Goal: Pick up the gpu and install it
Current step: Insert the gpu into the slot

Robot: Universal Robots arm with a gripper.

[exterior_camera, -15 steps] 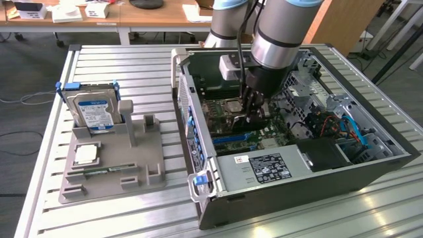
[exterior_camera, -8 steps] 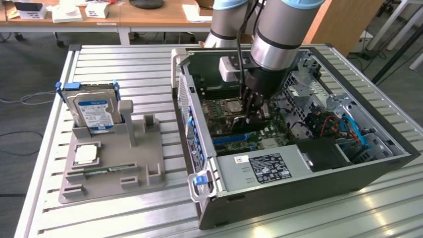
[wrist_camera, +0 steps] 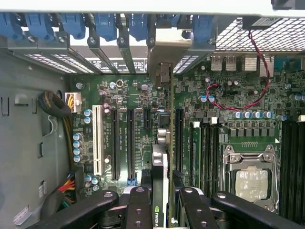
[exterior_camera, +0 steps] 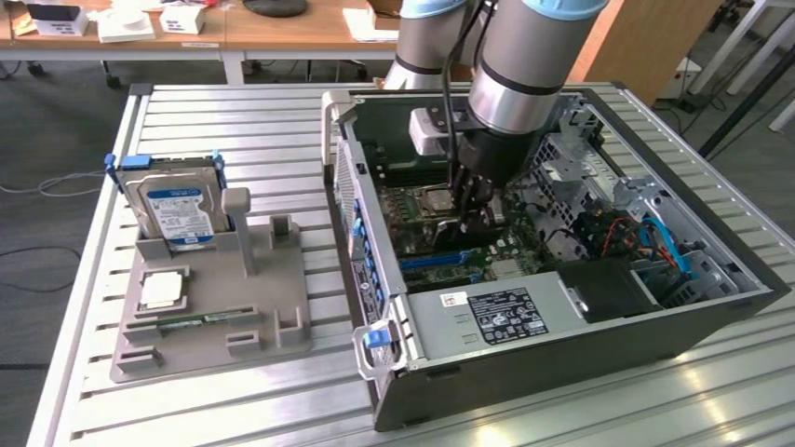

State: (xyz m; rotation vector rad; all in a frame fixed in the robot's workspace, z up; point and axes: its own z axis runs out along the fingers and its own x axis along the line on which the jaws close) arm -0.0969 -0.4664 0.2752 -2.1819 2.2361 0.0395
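On the slatted metal table (exterior_camera: 223,130) the open computer case (exterior_camera: 559,372) lies on its side. I have the gripper (exterior_camera: 478,200) inside it, its fingers clamped on the gpu (wrist_camera: 162,152), held edge-on over the motherboard (wrist_camera: 119,95) slots. Pickup looks done; I cannot tell whether the card is seated, so I judge installation unfinished

The gpu (wrist_camera: 159,191) is cut off between the fingers (wrist_camera: 138,210).
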